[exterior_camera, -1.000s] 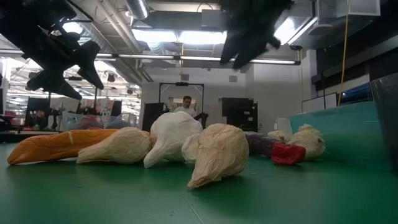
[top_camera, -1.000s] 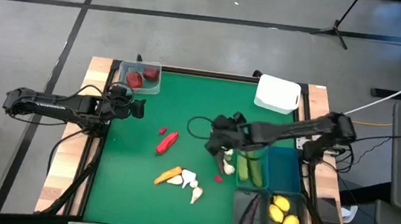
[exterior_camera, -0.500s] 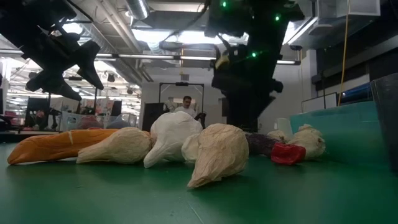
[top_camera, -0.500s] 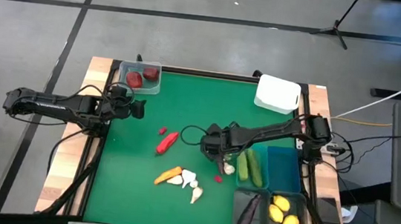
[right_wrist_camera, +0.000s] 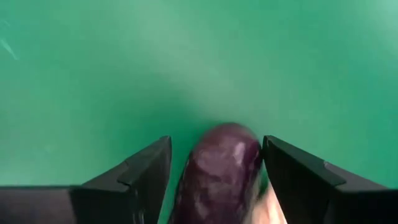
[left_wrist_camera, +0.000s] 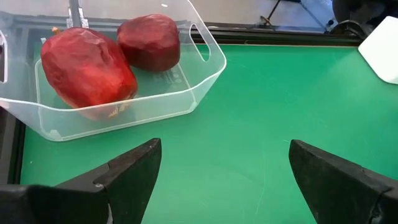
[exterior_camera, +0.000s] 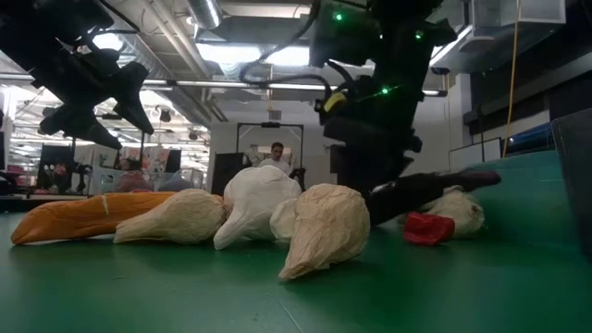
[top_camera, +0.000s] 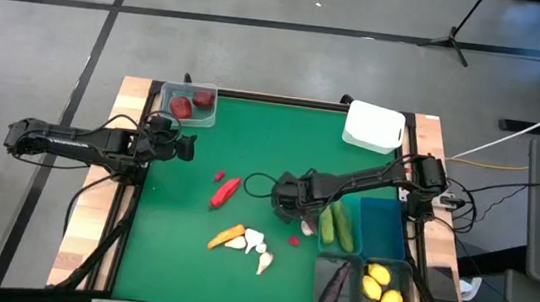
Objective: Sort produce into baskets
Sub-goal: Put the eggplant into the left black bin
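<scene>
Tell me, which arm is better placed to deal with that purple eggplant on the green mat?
The right. Its gripper is down at the eggplant, a finger on each side. The left gripper waits open, far off by the clear basket.

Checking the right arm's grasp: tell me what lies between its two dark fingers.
In the right wrist view, a glossy purple eggplant lies between the right gripper's fingers, over bare green table mat.

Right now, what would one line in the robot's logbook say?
right gripper: open around purple eggplant on green mat | left gripper: open, waiting by clear bin | loose: garlic, carrot
</scene>
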Robot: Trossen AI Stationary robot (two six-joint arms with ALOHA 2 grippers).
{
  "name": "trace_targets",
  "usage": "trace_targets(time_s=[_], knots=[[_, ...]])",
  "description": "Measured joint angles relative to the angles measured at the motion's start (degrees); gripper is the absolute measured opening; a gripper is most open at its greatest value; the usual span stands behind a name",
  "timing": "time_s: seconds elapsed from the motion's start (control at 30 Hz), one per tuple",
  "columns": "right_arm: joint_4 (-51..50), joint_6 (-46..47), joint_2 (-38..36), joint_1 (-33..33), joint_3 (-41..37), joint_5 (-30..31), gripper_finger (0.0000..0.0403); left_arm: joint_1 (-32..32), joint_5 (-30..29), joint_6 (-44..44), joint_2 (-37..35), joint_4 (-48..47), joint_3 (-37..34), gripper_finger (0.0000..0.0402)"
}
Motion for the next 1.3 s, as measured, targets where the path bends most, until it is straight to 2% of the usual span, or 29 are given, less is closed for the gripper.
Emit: trace_targets(time_s=[0.23, 0.47, 0.57, 0.73, 1.0, 1.13, 1.3], knots=[[-2.18, -4.13, -0.43, -0.02, 2.77, 1.97, 0.0257, 0.0, 0.0, -0.04, 0.0, 0.0, 0.0, 0.0345], [-9.56, -5.9, -0.75, -0.02, 5.13, -5.56, 0.0257, 0.0, 0.0, -0.04, 0.0, 0.0, 0.0, 0.0345], [-12.62, -5.62, -0.75, 0.0, 5.7, -6.73, 0.0257, 0.0, -0.02, -0.04, 0.0, -0.01, 0.0, 0.0345], [-10.9, -4.81, -0.75, 0.0, 4.37, -9.57, 0.0257, 0.0, -0.02, -0.02, 0.0, -0.02, 0.0, 0.0345], [-10.19, -3.0, -0.75, 0.0, 2.58, -8.28, 0.0257, 0.0, -0.08, 1.0, 0.0, -0.02, 0.0, 0.0345], [-10.14, -3.0, -0.75, 0.0, 2.58, -8.11, 0.0238, 0.0, -0.17, 1.03, -0.01, -0.02, 0.0, 0.0345], [-10.07, -3.14, -0.75, 0.0, 2.58, -8.11, 0.0179, 0.0, -0.21, 0.96, 0.0, -0.02, 0.0, 0.0345]])
